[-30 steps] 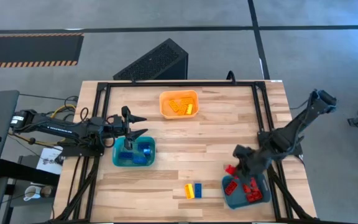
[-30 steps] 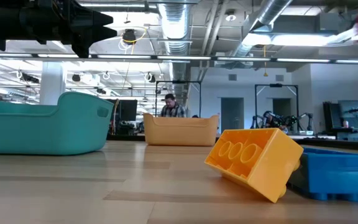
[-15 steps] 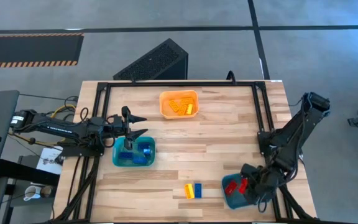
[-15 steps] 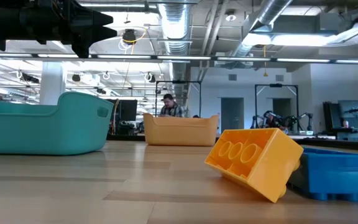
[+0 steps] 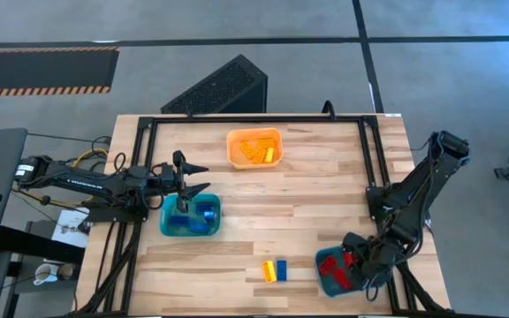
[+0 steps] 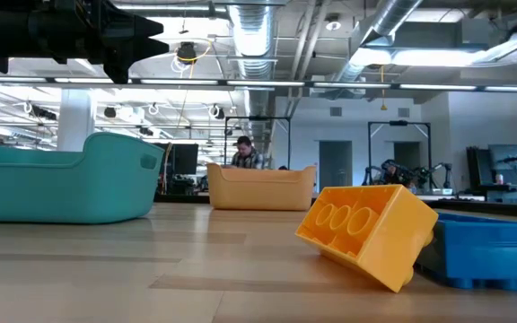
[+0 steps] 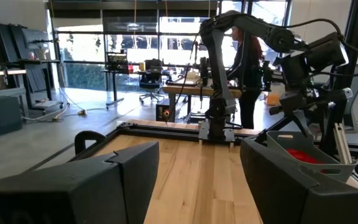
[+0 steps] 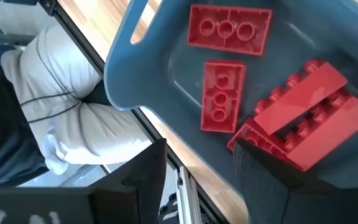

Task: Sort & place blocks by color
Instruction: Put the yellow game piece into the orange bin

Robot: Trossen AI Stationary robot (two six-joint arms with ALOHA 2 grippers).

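The right claw (image 8: 194, 168) hung over the dark teal bin (image 5: 330, 276) at the bench's (image 5: 307, 203) near right corner, fingers parted and holding nothing. Directly beneath it lay the red blocks (image 8: 222, 96), several loose in the bin. The left claw (image 5: 193, 177) hovered half open and empty above the lighter teal bin (image 5: 168, 225), where blue blocks (image 5: 203, 215) sat. Away from both claws, a yellow block (image 6: 366, 233) and a blue block (image 6: 483, 251) lay touching on the bare wood. The orange bin (image 5: 234, 152) held yellow blocks (image 5: 259, 152).
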